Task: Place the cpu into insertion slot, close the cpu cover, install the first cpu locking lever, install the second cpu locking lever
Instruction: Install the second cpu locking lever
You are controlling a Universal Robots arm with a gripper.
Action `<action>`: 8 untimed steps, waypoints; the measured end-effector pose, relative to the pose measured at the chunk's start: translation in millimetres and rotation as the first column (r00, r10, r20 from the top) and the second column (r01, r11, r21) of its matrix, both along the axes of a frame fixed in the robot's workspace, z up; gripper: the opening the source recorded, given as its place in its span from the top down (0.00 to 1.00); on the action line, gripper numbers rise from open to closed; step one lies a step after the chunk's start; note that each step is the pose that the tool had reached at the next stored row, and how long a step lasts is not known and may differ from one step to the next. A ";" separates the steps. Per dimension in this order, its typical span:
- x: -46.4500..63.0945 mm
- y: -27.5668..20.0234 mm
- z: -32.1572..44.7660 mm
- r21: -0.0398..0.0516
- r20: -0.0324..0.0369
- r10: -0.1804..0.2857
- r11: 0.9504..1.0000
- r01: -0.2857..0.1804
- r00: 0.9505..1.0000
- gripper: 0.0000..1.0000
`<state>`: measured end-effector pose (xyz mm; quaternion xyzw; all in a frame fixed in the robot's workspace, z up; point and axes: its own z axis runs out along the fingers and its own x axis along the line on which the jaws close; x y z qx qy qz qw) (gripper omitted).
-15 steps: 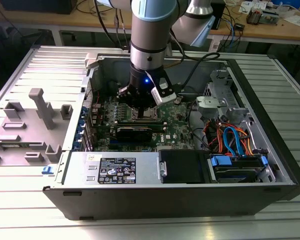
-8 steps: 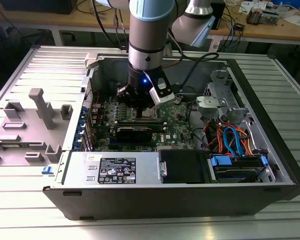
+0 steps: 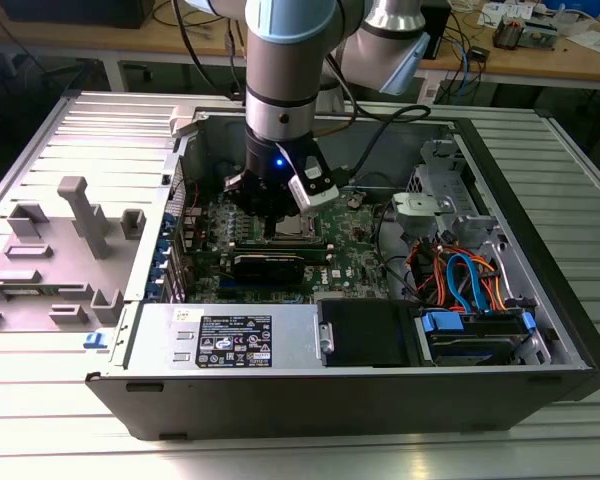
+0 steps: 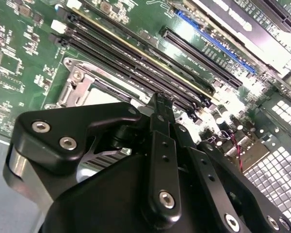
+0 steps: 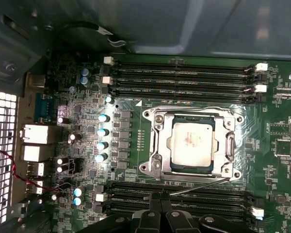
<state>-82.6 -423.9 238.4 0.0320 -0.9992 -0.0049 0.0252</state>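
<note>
Fingers (image 4: 161, 104) pressed together, empty | cpu (image 5: 191, 141) dull silver square, seated in insertion slot (image 5: 157, 145)

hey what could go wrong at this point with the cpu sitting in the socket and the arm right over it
1. A thin locking lever lies along one edge of the insertion slot, between the cpu and the tool. A slip there could scrape the board.
2. The memory slots run right beside the tool tip; drifting sideways may knock them.
3. The cpu cover appears down over the cpu; if it isn't seated flat, levering could stress the chip.
</note>
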 end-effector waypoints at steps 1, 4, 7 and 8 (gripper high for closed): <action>-0.8 0.0 -0.3 0.000 0.000 0.001 1.000 -0.001 1.000 0.89; -4.3 0.0 -1.8 0.000 0.000 0.006 1.000 -0.006 1.000 0.89; -5.4 0.0 -4.6 0.001 0.000 0.010 1.000 -0.010 1.000 0.89; -5.5 0.0 -5.8 0.001 0.000 0.011 1.000 -0.011 1.000 0.89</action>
